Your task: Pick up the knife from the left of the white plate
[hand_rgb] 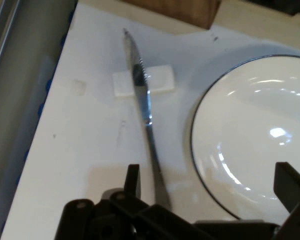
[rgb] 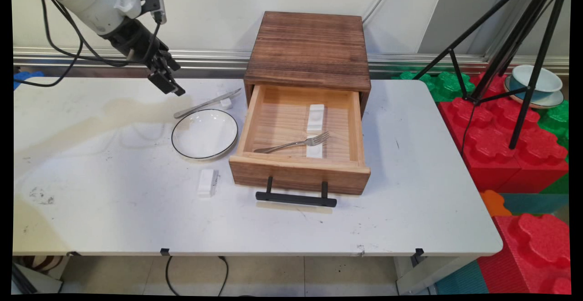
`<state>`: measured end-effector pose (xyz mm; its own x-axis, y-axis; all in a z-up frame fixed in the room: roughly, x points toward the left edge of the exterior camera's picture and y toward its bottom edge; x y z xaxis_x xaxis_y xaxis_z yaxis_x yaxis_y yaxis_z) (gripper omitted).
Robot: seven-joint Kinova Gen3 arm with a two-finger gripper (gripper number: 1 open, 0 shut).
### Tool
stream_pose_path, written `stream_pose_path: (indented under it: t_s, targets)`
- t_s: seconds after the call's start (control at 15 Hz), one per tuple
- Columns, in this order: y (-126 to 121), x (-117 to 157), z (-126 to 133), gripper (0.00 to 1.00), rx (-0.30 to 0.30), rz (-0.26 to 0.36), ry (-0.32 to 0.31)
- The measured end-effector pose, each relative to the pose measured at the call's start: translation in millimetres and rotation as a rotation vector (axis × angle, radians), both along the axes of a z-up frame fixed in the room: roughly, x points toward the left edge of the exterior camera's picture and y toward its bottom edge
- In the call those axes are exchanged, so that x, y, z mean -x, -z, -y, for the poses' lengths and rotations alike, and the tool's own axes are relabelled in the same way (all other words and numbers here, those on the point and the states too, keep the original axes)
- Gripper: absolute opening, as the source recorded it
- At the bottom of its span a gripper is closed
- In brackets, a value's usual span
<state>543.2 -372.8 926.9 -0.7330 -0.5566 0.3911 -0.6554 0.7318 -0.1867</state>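
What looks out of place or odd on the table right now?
Nothing is spilled or broken. The knife lies with its blade propped on a small white rest, and the fork lies inside the open drawer.

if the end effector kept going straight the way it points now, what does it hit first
Probably the knife handle or the white plate rim beside it; the open end effector straddles both, though depth is unclear.

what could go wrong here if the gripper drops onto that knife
The knife lies with its blade propped on a small white rest, so pressing its handle end could tip or spin it. It also lies close beside the plate, and with the gripper open wide, one side may land on the plate's rim. The open drawer stands just past the knife's tip.
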Motion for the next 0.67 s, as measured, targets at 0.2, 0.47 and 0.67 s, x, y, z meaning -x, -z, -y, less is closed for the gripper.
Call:
stream_pose_path:
  t_s: [0.2,0.47,0.67]
  targets:
    - [9,-6,10,1.0,-0.007,0.014,-0.016]
    - [25,-16,27,1.0,-0.025,0.036,-0.035]
    - [39,-22,41,1.0,-0.039,0.047,-0.049]
